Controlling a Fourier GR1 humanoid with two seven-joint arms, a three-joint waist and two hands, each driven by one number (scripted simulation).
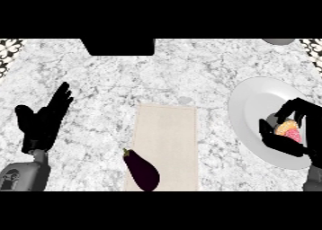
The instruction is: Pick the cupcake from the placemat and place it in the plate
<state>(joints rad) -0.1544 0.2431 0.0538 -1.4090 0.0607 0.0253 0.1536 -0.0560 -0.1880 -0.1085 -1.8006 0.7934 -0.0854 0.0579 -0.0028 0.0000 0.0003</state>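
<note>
Eggplant [141,171] on placemat [165,134], cupcake [288,130] over plate [257,108]

A worktop [190,76] of white marble with grey veining fills the view. Beyond its far edge, at both upper corners, strips of black-and-white patterned tile [4,58] show. A dark rectangular block [117,46] sits at the worktop's far edge, left of centre. A pale rounded shape [280,41] is cut off near its far right corner.
</note>
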